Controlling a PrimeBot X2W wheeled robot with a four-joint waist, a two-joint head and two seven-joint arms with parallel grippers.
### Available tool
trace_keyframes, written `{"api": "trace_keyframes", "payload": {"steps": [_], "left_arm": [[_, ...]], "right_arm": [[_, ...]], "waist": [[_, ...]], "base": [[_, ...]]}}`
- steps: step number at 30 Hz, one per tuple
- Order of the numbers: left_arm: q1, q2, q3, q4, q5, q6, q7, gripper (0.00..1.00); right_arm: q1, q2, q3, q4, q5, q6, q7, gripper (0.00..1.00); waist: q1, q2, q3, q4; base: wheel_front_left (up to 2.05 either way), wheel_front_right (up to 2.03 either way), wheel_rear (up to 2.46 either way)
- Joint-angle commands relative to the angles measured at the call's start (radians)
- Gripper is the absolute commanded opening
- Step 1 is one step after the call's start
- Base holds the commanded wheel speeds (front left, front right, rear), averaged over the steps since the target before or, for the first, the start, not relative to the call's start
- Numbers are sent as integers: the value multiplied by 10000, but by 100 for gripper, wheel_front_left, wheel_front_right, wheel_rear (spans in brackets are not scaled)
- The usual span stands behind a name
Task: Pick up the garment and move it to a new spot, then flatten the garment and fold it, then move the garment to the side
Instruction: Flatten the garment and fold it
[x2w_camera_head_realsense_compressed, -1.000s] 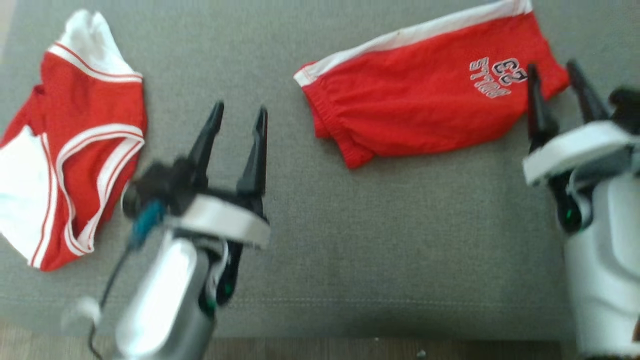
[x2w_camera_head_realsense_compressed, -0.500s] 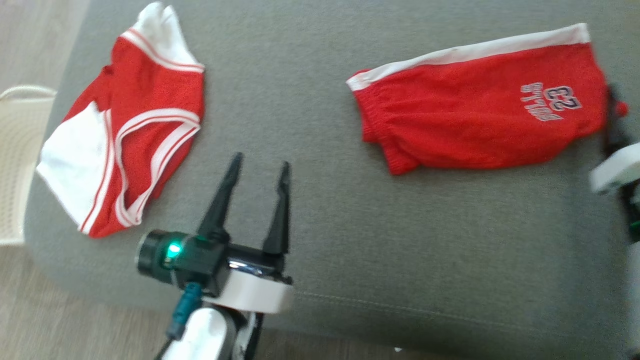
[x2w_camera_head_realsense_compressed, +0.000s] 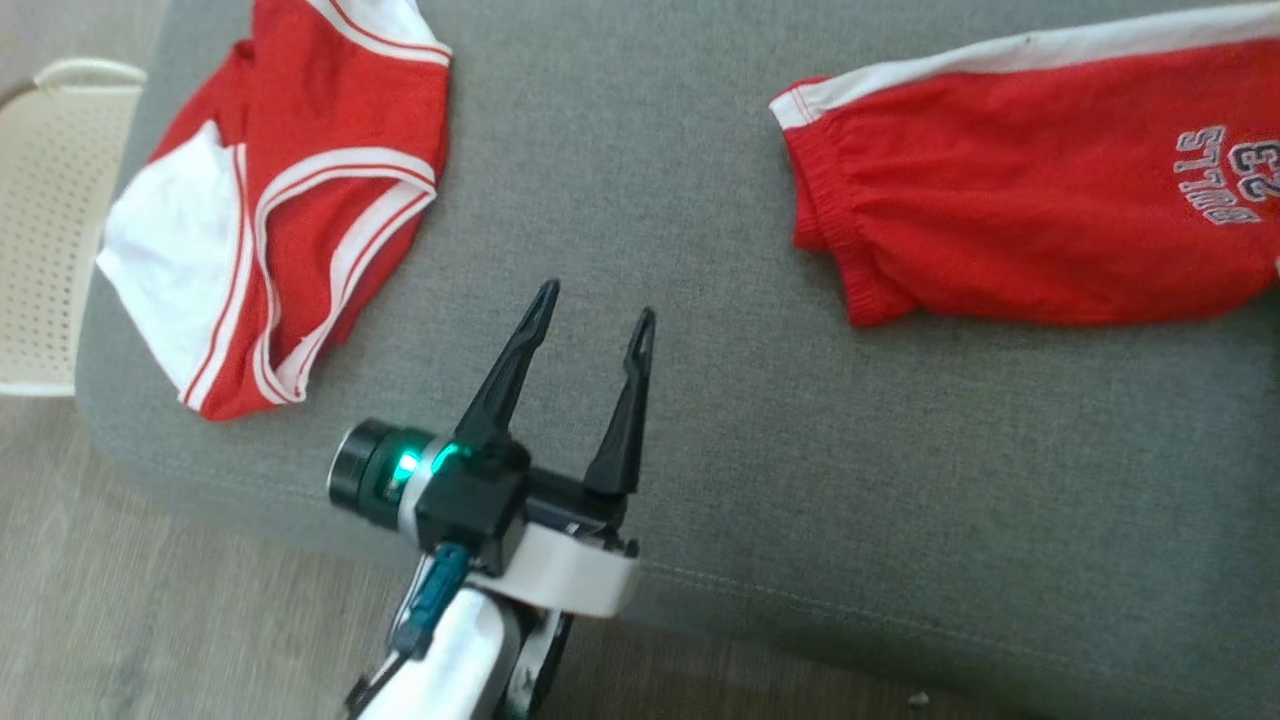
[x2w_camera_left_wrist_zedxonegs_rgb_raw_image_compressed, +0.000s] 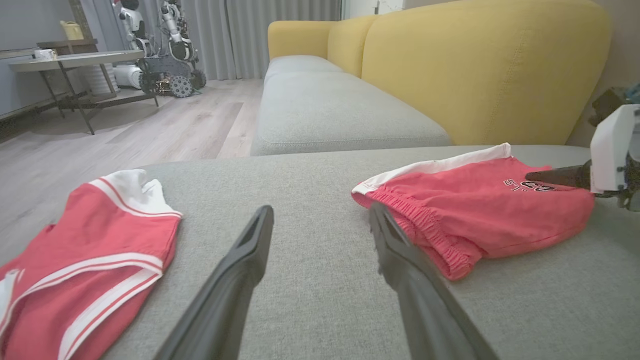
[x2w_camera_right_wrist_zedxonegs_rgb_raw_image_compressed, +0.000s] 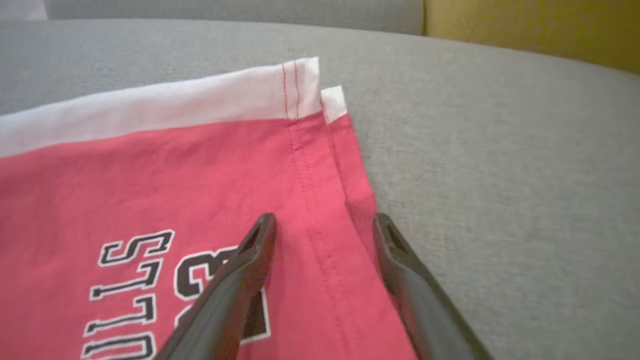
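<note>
Head camera swung left | left gripper (x2w_camera_head_realsense_compressed: 598, 300), right gripper (x2w_camera_right_wrist_zedxonegs_rgb_raw_image_compressed: 324, 218) open | creased red shorts (x2w_camera_right_wrist_zedxonegs_rgb_raw_image_compressed: 150, 175)

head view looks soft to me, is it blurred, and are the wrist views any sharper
Head view: mildly soft all over, though the lettering on the red fabric shorts with a white stripe is readable; a green light glows behind the left gripper. Left wrist view: even light, soft shadows. Right wrist view: stitching clear, the right gripper blurred up close.
</note>
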Motion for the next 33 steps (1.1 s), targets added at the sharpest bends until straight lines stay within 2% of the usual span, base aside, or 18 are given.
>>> {"api": "trace_keyframes", "payload": {"steps": [1, 7, 8, 10, 11, 12, 13, 19, 25, 33], "left_arm": [[-280, -31, 221, -275, 100, 29, -51, 100], [-812, -32, -127, -135, 90, 107, -51, 100], [-856, -32, -153, -108, 84, 138, -51, 100], [-920, -32, -181, -70, 68, 185, -51, 100], [-941, -33, -191, -52, 63, 194, -51, 100], [-953, -33, -198, -34, 50, 200, -51, 100], [-964, -33, -201, -21, 47, 206, -51, 100], [-975, -33, -132, 44, 83, 253, -51, 100], [-860, -33, 32, 75, 136, 195, -51, 100], [-674, -33, 161, 205, 26, 148, -51, 100]], "right_arm": [[-218, -270, 157, -291, 79, 44, 0, 100], [-835, -498, 389, 494, 21, 44, 221, 100], [-870, -459, 415, 636, 48, 44, 256, 96], [-945, -379, 473, 877, 137, 44, 263, 66], [-966, -320, 550, 983, 184, 44, 288, 45], [-996, -259, 602, 1064, 270, 44, 281, 8], [-1027, -223, 655, 1129, 351, 44, 239, 0], [-1196, -28, 795, 1365, 847, 44, -315, 0], [-1314, 42, 825, 1504, 1028, 44, -898, 0], [-1305, -331, 1070, 1218, 744, 44, -1049, 0]], "waist": [[0, 0, 191, -43], [0, 0, 386, -125], [0, 0, 380, -151], [0, 0, 369, -215], [0, 0, 356, -252], [0, 0, 341, -287], [0, 0, 325, -322], [0, 0, 142, -644], [0, 0, -184, -1264], [0, 0, -566, -1791]], "base": [[0, 0, 0], [0, 0, 0], [0, 0, 0], [0, 0, 0], [0, 0, 0], [0, 0, 0], [0, 0, 0], [0, 0, 0], [0, 0, 0], [0, 0, 0]]}}
